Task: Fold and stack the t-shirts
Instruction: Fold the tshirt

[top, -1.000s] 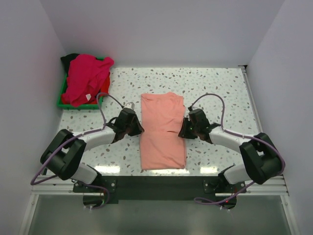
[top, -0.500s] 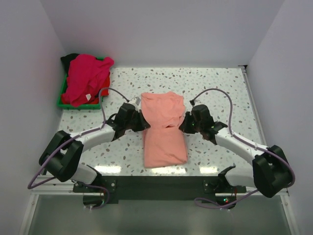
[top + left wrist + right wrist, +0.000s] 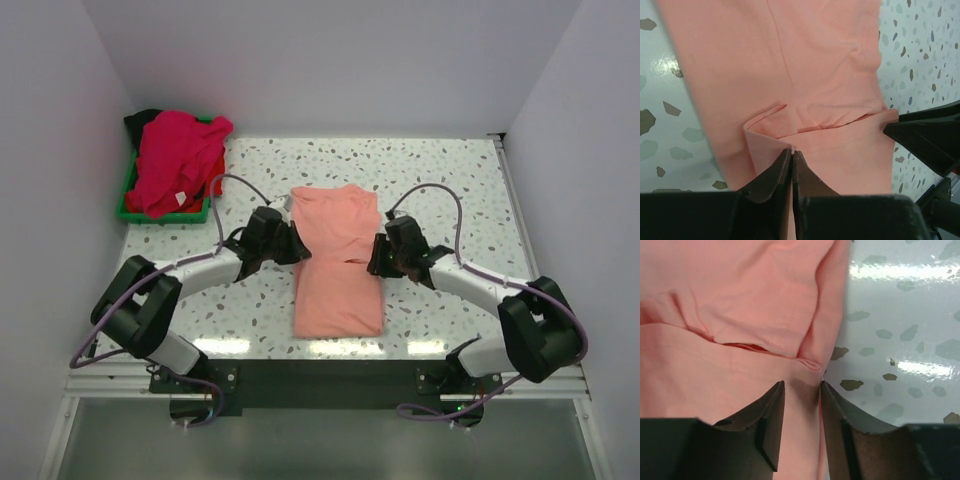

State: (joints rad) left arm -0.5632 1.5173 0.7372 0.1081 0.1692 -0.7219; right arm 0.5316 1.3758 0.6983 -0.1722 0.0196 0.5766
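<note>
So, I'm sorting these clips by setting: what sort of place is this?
Probably a lab test booth: bare white walls enclose a speckled table, robot arms are bolted to its near edge, and a green tray holds shirts.

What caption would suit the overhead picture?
Left hand pinches a salmon-pink t-shirt; right hand open at its opposite edge.

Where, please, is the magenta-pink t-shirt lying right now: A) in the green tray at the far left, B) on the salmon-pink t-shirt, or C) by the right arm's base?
A: the magenta-pink t-shirt is heaped in the green tray, well apart from the salmon-pink t-shirt mid-table.
</note>
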